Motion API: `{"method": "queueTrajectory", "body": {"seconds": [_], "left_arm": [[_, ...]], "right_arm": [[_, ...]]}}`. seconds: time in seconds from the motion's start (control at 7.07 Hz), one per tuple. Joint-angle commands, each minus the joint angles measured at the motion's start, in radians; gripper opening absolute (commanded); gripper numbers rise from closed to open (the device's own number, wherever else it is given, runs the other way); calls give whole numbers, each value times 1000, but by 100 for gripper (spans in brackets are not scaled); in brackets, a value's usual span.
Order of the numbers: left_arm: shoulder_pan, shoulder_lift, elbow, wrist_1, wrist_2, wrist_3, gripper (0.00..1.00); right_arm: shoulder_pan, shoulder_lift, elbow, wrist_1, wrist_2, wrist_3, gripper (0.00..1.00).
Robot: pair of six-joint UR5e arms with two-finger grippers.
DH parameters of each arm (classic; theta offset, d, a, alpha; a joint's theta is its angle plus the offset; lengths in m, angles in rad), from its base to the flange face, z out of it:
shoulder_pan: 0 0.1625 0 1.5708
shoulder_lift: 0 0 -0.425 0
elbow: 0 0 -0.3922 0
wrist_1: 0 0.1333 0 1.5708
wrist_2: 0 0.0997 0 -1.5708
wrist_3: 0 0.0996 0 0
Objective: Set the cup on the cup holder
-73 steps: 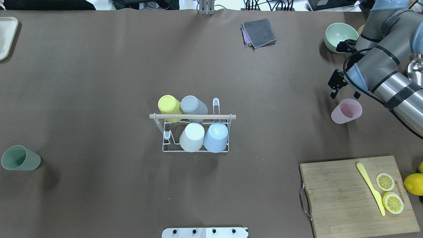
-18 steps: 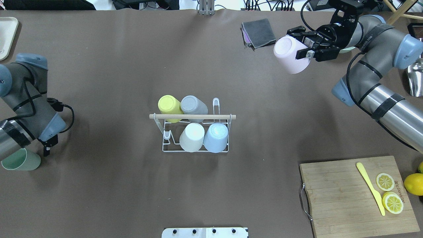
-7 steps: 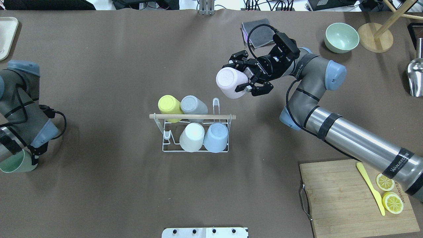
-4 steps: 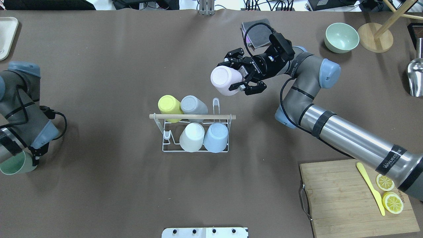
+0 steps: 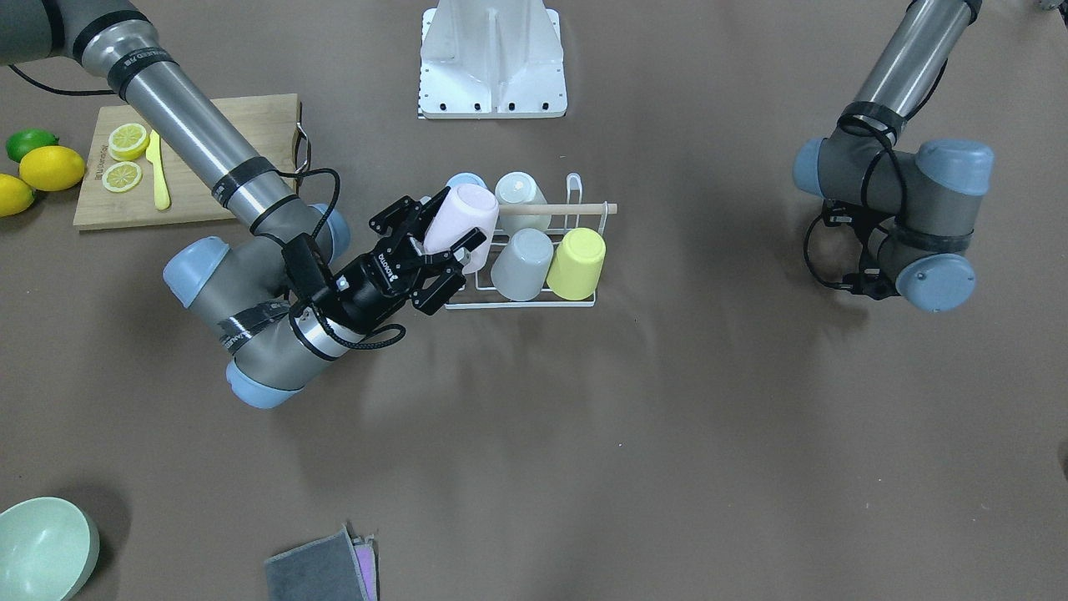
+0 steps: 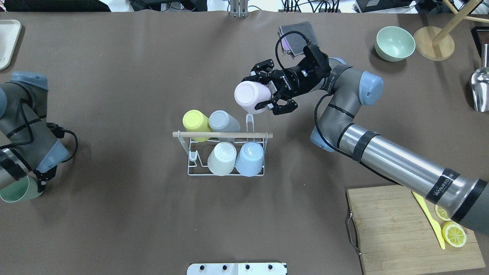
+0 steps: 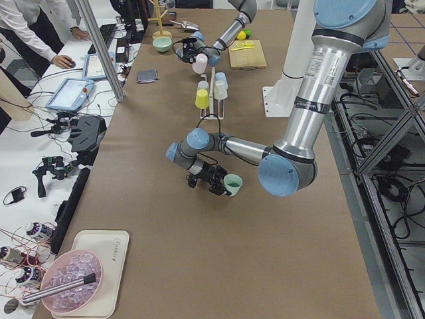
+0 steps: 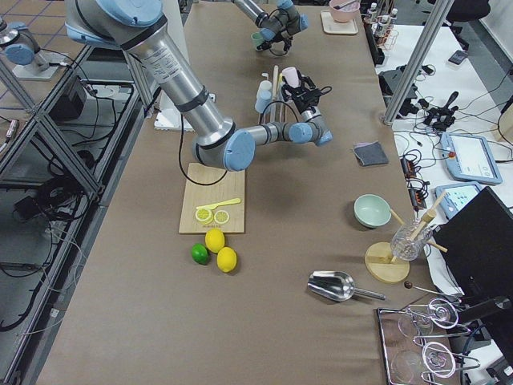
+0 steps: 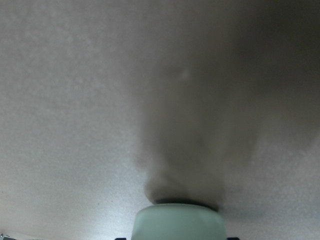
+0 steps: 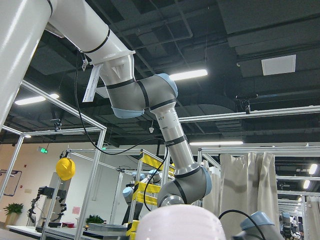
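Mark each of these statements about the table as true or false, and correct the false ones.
1. The right claw holds the pink cup. True.
2. The cup holder is empty. False: four cups sit on it, the yellow cup, the grey cup, the white cup and the blue cup.
3. A green cup sits at the left claw. True.
4. The lemon slices lie in the green bowl. False: they lie on the cutting board, beside the yellow knife.
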Motion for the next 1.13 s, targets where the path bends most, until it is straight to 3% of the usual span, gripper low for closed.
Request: {"method": "queueTrajectory", "body": {"seconds": [0.0, 0.14, 0.28, 0.42, 0.57, 0.99], "left_arm": [[-1, -6, -2, -3, -4, -29, 11], [-4, -9, -7, -1, -5, -30, 2], [-22, -12, -9, -1, -4, -26, 1], [-59, -12, -18, -1, -4, -21, 1], [-90, -14, -28, -1, -4, -20, 0], [-203, -15, -76, -68, -7, -26, 0]], "right_arm": [[-30, -4, 3, 0, -4, -2, 7], [-30, -10, 3, 2, -2, 0, 7], [-32, -15, 3, 0, -4, 1, 15], [-32, -15, 3, 0, -2, 6, 41], [-30, -15, 6, 2, 2, 12, 99], [8, -19, 9, -2, 2, 13, 100]]}}
